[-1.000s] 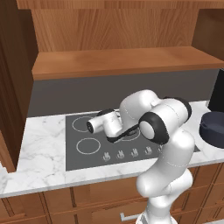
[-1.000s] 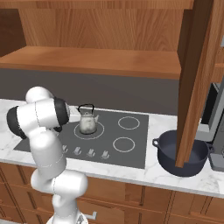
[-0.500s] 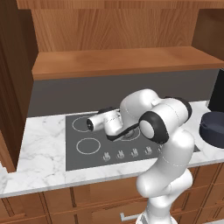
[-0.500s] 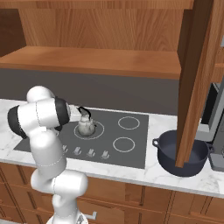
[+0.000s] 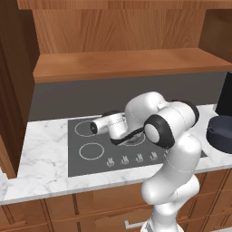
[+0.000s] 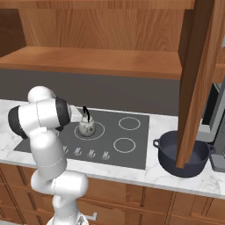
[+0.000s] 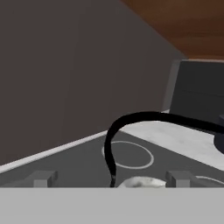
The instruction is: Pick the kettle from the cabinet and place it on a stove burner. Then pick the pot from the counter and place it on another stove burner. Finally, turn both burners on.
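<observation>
The small silvery kettle (image 6: pixel 86 128) stands upright on the middle burner of the dark cooktop (image 6: pixel 136 134). Its black loop handle (image 7: pixel 131 120) arches between my fingertips (image 7: pixel 42 178), which stand wide apart and touch nothing. My gripper (image 7: pixel 110 178) is open just behind and above the kettle (image 7: pixel 141 183), at its handle (image 6: pixel 86 115). In the left base view my arm hides the kettle, and the hand (image 5: pixel 110 125) hovers over the cooktop (image 5: pixel 77 159). The wide dark pot (image 6: pixel 182 154) (image 5: pixel 221 134) sits on the white marble counter (image 6: pixel 145 175) right of the cooktop.
An open brown cabinet door (image 6: pixel 195 79) hangs in front of the pot. The cabinet shelf (image 5: pixel 127 63) runs above the cooktop. Free burners (image 6: pixel 129 123) (image 6: pixel 124 144) lie right of the kettle. The knobs (image 6: pixel 90 154) line the front edge. A dark appliance (image 6: pixel 216 127) stands at far right.
My gripper has gone from shut on the kettle's handle to open. The kettle has settled slightly lower onto the burner and stands free.
</observation>
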Robot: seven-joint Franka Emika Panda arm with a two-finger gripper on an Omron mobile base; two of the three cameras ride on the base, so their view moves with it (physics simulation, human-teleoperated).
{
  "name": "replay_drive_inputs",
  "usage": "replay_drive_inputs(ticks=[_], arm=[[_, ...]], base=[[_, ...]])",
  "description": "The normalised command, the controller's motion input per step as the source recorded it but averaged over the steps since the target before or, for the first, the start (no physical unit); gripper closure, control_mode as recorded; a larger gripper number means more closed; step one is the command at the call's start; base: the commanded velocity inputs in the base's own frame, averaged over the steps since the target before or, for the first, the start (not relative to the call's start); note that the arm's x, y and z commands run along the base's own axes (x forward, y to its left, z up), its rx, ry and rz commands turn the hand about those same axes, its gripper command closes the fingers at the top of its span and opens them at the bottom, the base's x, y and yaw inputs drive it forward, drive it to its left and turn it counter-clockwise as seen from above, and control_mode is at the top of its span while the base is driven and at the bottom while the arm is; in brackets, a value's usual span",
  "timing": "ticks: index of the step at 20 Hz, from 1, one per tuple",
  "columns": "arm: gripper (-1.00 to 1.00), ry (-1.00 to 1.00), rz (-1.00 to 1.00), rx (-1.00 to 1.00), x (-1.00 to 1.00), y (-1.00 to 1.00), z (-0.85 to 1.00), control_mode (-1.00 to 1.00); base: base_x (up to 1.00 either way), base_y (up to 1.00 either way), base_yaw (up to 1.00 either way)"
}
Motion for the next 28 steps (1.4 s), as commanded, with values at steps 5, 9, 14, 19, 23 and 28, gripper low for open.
replay_drive_inputs(ticks=[5,9,14,19,23,28], arm=[[-1.00,-0.07,0.00,0.05,-0.01,0.00,-0.14,-1.00],[-1.00,-0.10,0.00,0.04,-0.05,0.00,-0.08,-1.00],[-1.00,-0.10,0.00,0.03,-0.11,0.00,-0.07,-1.00],[-1.00,-0.10,0.00,0.02,-0.12,0.00,-0.07,-1.00],[-1.00,-0.08,0.00,0.02,-0.18,0.01,-0.16,-1.00],[-1.00,-0.05,0.00,0.01,-0.17,0.09,-0.20,-1.00]], base=[[0.00,0.00,0.00],[0.00,0.00,0.00],[0.00,0.00,0.00],[0.00,0.00,0.00],[0.00,0.00,0.00],[0.00,0.00,0.00]])
